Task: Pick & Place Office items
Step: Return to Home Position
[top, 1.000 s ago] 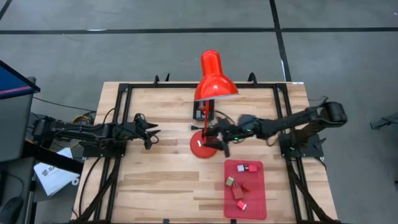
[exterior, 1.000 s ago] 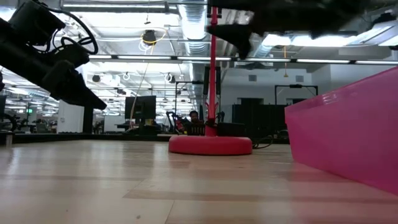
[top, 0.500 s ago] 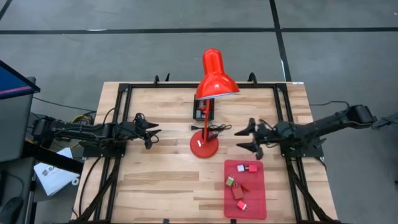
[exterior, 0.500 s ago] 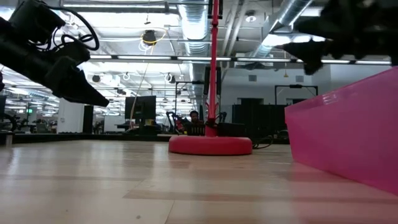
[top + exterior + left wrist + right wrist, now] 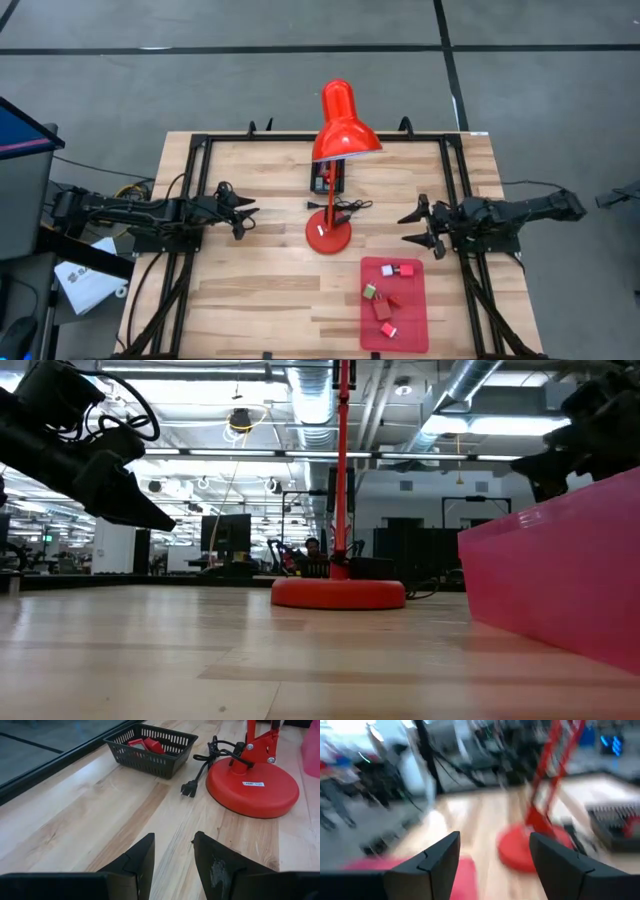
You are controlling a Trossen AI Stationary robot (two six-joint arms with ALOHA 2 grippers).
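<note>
The office items are small blocks. Several red, pink, green and white ones lie in the tall-sided red bin [image 5: 412,330] at the table's near right. Two more red pieces [image 5: 145,744] sit in a black mesh basket [image 5: 150,762] behind the lamp. My left gripper [image 5: 243,215] [image 5: 172,845] hovers open over bare wood left of the lamp base, holding nothing. My right gripper [image 5: 420,228] [image 5: 492,850] is open wide and empty, above the table just beyond the bin's far edge, right of the lamp base. In the low view it shows at the upper right [image 5: 560,460].
A tall red desk lamp stands mid-table on its round base [image 5: 328,236] [image 5: 252,785], its cord and plug [image 5: 190,787] lying on the wood beside it. The lamp head [image 5: 344,125] overhangs the basket. Black frame rails [image 5: 195,160] border the table. Bare wood lies at the near left.
My right gripper has drawn back from beside the lamp's pole toward the table's right edge, ending above the bin's far edge. The right arm has folded back with it. The left arm has kept still.
</note>
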